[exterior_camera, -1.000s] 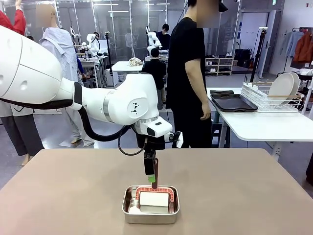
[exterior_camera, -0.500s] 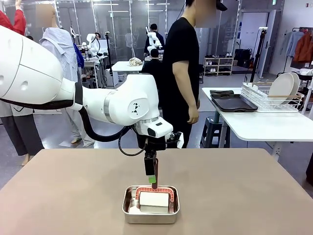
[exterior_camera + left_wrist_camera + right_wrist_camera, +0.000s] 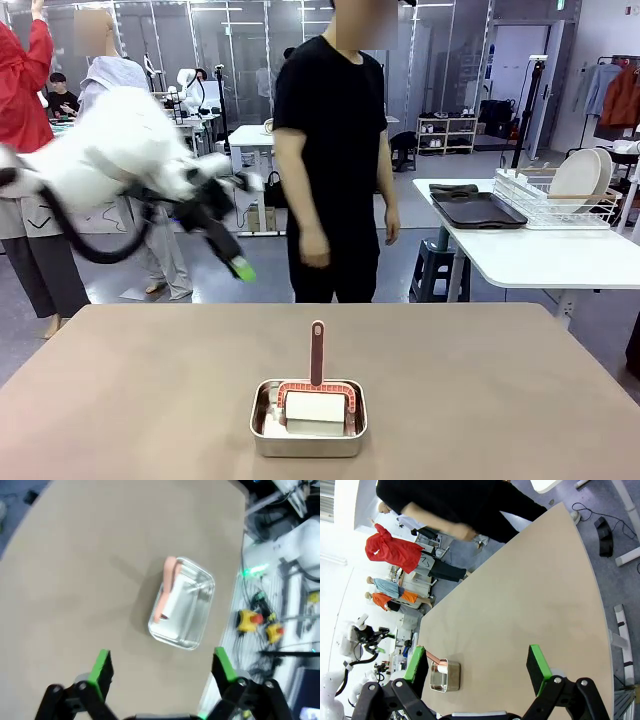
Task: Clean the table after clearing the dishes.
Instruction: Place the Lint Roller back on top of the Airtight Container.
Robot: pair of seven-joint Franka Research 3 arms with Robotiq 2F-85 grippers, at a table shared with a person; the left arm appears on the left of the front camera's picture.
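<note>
The table (image 3: pixel 480 380) is seen bare of dishes; two plates (image 3: pixel 582 176) are racked on the white side table (image 3: pixel 540 255), well to the right of the left gripper (image 3: pixel 240 266). A second ago that gripper was down around the brush handle (image 3: pixel 317 352); it has since been swung up and leftward, jaws spread and empty, so the handle is judged released and wiping not begun. Below and right of it, the steel pan (image 3: pixel 308 420) holds a white block and the red-handled brush; the right gripper (image 3: pixel 477 667) is likewise held open, empty.
</note>
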